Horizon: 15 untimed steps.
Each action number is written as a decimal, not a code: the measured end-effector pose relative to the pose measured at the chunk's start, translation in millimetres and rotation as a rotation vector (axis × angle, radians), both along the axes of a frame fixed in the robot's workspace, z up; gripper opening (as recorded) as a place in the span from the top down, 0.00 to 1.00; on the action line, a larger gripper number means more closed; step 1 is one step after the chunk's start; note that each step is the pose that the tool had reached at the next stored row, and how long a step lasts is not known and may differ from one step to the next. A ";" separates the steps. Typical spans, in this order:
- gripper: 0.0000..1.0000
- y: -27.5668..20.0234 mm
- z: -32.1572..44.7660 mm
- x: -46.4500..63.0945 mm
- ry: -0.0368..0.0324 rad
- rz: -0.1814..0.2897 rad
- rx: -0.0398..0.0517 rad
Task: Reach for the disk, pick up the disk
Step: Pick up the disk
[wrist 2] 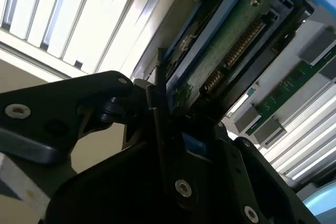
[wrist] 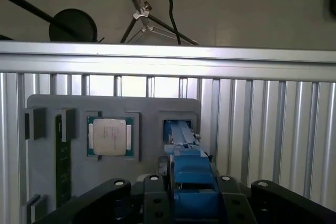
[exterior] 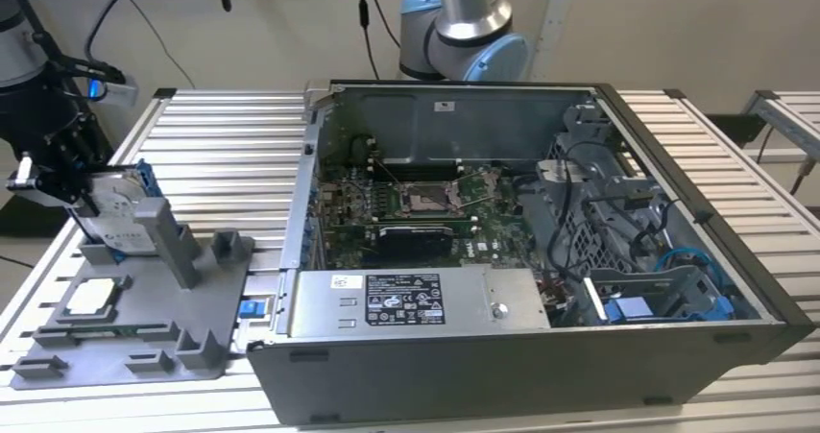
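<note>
At the fixture (exterior: 192, 299) slot, gripper (wrist: 191, 184) looks clamped on the disk (exterior: 122, 207). Pick-up step; exit needs a straight pull.

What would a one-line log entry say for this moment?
claw: shut on disk | disk: upright at grey tray | chip: lying in tray

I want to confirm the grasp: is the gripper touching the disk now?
Touching. In the first wrist view the gripper clamps the disk from both sides, with no gap between them; the second wrist view agrees.
</note>
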<state>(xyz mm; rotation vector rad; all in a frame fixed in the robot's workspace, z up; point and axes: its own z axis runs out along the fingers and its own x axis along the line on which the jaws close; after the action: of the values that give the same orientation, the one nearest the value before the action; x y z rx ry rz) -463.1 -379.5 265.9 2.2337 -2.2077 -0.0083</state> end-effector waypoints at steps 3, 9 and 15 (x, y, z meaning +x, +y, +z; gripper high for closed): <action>1.00 0.0 -0.1 0.0 -0.0001 0.000 0.0001; 1.00 0.0 -0.3 0.0 -0.0001 0.000 0.0001; 1.00 0.0 -0.3 0.0 -0.0001 0.000 0.0001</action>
<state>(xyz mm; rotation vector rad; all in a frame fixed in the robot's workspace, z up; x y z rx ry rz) -463.1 -379.5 265.6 2.2337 -2.2078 -0.0083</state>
